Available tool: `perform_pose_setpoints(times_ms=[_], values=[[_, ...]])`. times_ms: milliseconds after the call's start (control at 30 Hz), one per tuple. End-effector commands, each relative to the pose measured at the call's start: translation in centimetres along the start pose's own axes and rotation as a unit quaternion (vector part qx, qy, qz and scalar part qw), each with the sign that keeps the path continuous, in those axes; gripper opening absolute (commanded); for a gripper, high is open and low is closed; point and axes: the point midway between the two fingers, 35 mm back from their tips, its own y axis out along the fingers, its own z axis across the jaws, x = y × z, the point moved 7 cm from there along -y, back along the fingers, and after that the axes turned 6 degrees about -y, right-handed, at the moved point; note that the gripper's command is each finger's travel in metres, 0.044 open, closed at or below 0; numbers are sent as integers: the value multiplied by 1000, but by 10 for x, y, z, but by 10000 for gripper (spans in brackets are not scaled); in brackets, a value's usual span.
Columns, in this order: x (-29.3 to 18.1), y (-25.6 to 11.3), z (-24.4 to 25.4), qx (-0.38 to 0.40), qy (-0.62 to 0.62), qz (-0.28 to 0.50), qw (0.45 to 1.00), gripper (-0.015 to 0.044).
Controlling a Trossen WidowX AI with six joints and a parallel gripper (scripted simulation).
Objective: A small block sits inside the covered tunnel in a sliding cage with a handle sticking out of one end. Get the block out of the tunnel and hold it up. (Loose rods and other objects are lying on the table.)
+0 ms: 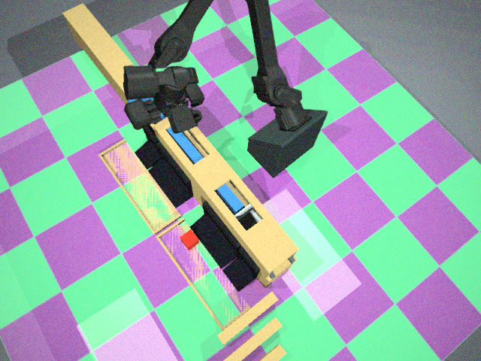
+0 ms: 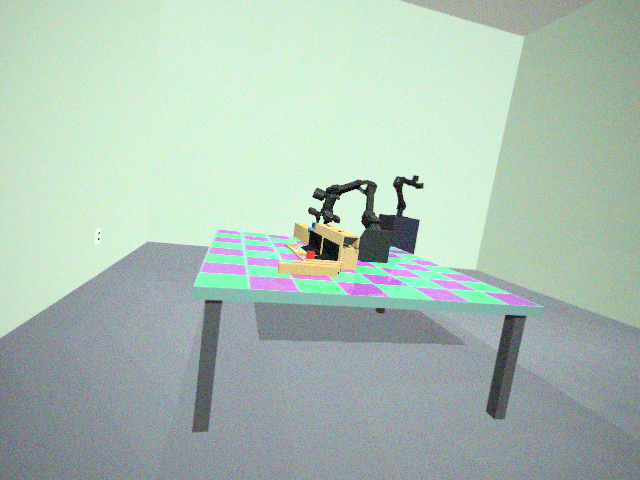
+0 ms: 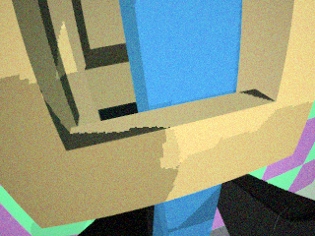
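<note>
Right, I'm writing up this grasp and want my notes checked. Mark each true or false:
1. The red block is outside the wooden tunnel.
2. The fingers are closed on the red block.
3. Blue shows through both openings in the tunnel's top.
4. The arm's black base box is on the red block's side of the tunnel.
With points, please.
1. The red block (image 1: 189, 239) (image 2: 310, 254) is outside the wooden tunnel (image 1: 267, 241) (image 2: 336, 235) (image 3: 123, 182). True.
2. The fingers are closed on the red block. False: on the blue bar (image 1: 186, 145) (image 2: 312, 226) (image 3: 187, 54).
3. Blue shows through both top openings. True.
4. The black base box (image 1: 279, 149) (image 2: 375, 245) is on the red block's side. False: it's on the opposite side.
</note>
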Motion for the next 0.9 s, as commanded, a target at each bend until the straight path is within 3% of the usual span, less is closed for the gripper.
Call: perform_pose_setpoints(times_ms=[0, 400, 433, 867], values=[[32, -2, 3, -10, -26, -44, 999, 0], [32, -2, 3, -10, -26, -44, 999, 0], [2, -1, 1, 4, 7, 10, 1000, 26], [-11, -21, -4, -5, -11, -20, 1000, 368]])
